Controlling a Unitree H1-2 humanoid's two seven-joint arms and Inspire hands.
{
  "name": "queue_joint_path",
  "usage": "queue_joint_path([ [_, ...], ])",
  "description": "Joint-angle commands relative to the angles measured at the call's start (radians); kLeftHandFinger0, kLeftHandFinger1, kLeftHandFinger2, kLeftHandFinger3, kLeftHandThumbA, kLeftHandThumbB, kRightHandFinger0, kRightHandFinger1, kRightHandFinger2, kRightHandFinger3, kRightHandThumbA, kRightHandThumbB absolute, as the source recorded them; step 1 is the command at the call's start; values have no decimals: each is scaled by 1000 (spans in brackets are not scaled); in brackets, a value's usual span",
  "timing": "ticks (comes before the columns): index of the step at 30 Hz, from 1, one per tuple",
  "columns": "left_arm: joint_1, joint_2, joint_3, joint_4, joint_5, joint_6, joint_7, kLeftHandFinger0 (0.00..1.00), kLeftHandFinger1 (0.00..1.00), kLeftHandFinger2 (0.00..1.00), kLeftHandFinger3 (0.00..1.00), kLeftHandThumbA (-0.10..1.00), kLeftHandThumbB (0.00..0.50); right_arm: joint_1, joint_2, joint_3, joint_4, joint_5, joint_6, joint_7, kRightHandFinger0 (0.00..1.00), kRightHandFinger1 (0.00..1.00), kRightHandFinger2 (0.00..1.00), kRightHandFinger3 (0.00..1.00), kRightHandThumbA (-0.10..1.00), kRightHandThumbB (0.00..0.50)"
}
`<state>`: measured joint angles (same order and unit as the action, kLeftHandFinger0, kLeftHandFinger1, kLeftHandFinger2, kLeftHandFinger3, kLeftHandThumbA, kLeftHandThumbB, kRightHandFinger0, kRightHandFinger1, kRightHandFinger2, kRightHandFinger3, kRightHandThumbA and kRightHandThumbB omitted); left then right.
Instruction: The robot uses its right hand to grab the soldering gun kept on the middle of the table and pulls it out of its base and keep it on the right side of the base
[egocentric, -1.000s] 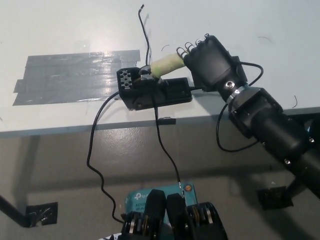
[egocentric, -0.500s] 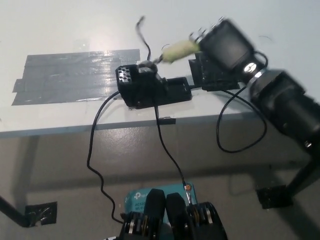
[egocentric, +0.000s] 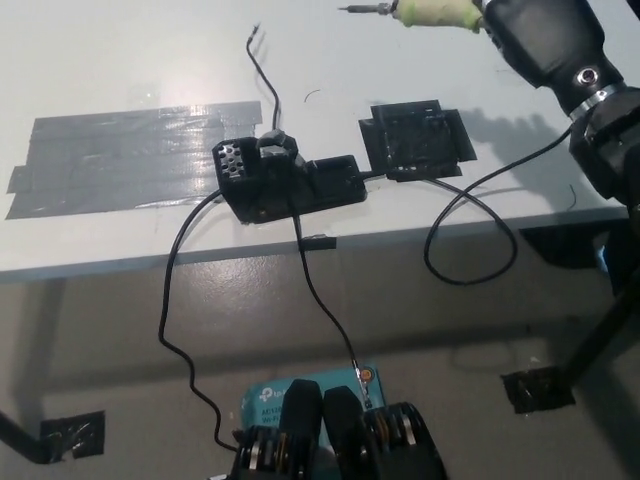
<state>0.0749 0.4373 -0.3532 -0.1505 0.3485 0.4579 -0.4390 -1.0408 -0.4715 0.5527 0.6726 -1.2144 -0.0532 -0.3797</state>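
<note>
My black right hand (egocentric: 540, 35) is raised at the top right, shut on the soldering gun (egocentric: 425, 13) by its pale yellow-green handle. The thin metal tip points left and the gun is lifted clear of the table. The black base (egocentric: 285, 178) sits near the table's front edge, its holder showing nothing in it. A black cable (egocentric: 470, 215) loops off the front edge below my hand. My white left hand is out of view.
A black taped square (egocentric: 415, 140) lies on the table to the right of the base. A wide patch of grey tape (egocentric: 110, 160) covers the table left of it. Thin black wires (egocentric: 180, 300) hang from the base over the front edge (egocentric: 150, 262).
My right hand has pulled the soldering gun out of the base and lifted it up and to the right. The black taped square it hid is now uncovered. The camera shifted slightly.
</note>
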Motion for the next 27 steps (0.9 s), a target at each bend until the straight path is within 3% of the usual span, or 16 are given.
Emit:
queue_joint_path([
  [1, 14, 13, 8, -16, 1, 12, -14, 813, 881, 1000, 1000, 521, 202, -25, -25, -52, -31, 44, 39, -11, 0, 0, 0, 376, -9, 283],
  [2, 13, 13, 12, -13, -3, 12, -13, 812, 881, 1000, 1000, 522, 203, -20, -23, -64, -26, 50, 48, -13, 0, 0, 0, 381, 2, 272],
  [3, 13, 13, 12, -14, -3, 12, -14, 818, 888, 1000, 1000, 523, 206, -13, -24, -73, -30, 55, 61, 15, 0, 0, 1, 283, 73, 172],
  [4, 15, 11, 15, -15, -1, 12, -15, 831, 894, 1000, 1000, 520, 206, -2, -28, -76, -39, 56, 68, 54, 0, 0, 39, 170, -4, 152],
  [5, 14, 13, 11, -16, 3, 12, -15, 840, 902, 1000, 1000, 529, 201, 6, -29, -74, -48, 45, 93, 108, 0, 0, 34, 318, 63, 151],
  [9, 14, 10, 13, -22, 9, 12, -21, 845, 904, 1000, 1000, 529, 201, 47, -23, -94, -76, 98, 93, 210, 0, 6, 191, 218, -100, 140],
  [10, 15, 11, 10, -26, 18, 12, -25, 839, 901, 1000, 1000, 536, 201, 78, -16, -100, -91, 116, 103, 256, 0, 3, 190, 449, -34, 155],
  [11, 14, 11, 11, -27, 18, 12, -26, 838, 901, 1000, 1000, 537, 201, 80, -17, -104, -97, 114, 104, 263, 0, 0, 173, 469, -30, 151],
  [12, 13, 10, 11, -24, 16, 12, -33, 857, 924, 1000, 1000, 532, 194, 107, -17, -89, -105, 101, 117, 301, 0, 0, 157, 236, 28, 87],
  [13, 13, 10, 13, -22, 13, 12, -34, 850, 916, 1000, 1000, 528, 204, 127, -13, -92, -114, 104, 117, 297, 0, 0, 153, 128, -22, 124],
  [18, 2, 11, 5, -18, 19, 12, -41, 854, 920, 1000, 1000, 528, 203, 202, 3, -95, -142, 138, 128, 375, 0, 12, 230, 62, -100, 142],
  [19, 1, 10, 5, -17, 18, 12, -42, 856, 925, 1000, 1000, 531, 212, 209, 5, -93, -148, 144, 131, 396, 0, 20, 254, 327, -83, 116],
  [20, 0, 9, 7, -17, 17, 12, -44, 858, 928, 1000, 1000, 533, 213, 219, 9, -91, -156, 153, 135, 427, 0, 20, 258, 449, -76, 105],
  [23, -1, 6, 10, -20, 23, 12, -49, 862, 932, 1000, 1000, 530, 212, 226, 23, -82, -130, 149, 130, 416, 0, 15, 254, 277, -100, 92],
  [25, 0, 2, 14, -17, 34, 12, -53, 867, 928, 1000, 1000, 541, 214, 228, 39, -77, -129, 152, 159, 481, 0, 74, 353, 573, -100, 45],
  [27, -3, 3, 17, -20, 34, 12, -60, 869, 931, 1000, 1000, 541, 213, 228, 44, -83, -125, 161, 177, 508, 0, 123, 413, 621, -100, 40],
])
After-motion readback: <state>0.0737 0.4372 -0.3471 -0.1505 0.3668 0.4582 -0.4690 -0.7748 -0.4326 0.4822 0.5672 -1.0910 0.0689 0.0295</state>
